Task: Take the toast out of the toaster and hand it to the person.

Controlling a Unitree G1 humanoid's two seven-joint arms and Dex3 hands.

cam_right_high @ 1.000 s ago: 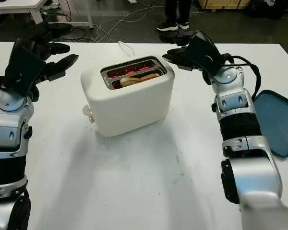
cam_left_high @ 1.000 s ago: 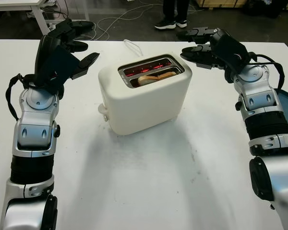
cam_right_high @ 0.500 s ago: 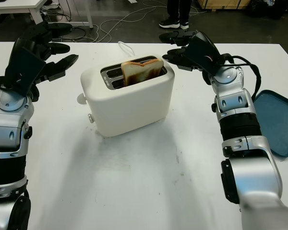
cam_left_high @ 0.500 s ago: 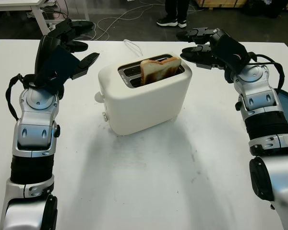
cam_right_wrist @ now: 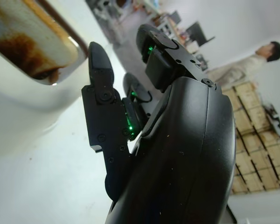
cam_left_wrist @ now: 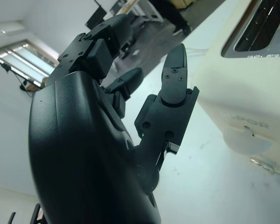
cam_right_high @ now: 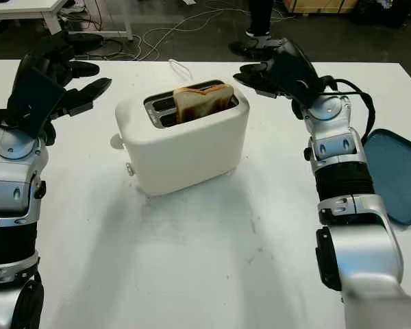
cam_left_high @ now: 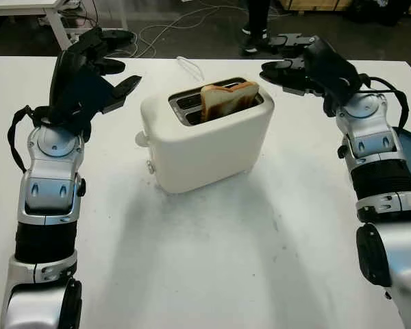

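Observation:
A cream toaster stands mid-table with a browned slice of toast sticking up out of its near slot. The far slot is dark. My left hand hovers open to the left of the toaster, apart from it. My right hand hovers open just right of the toaster's top, a short gap from the toast. In the right wrist view the toast fills a corner beyond my fingers. A person stands beyond the table's far edge.
A blue tray lies at the table's right edge. The toaster's white cord trails toward the far edge. Cables lie on the floor behind. A person in a light top shows in the right wrist view's background.
The toast popped up from inside the glowing slot and now stands above it; the glow is gone. My right hand barely moved. The person's feet moved.

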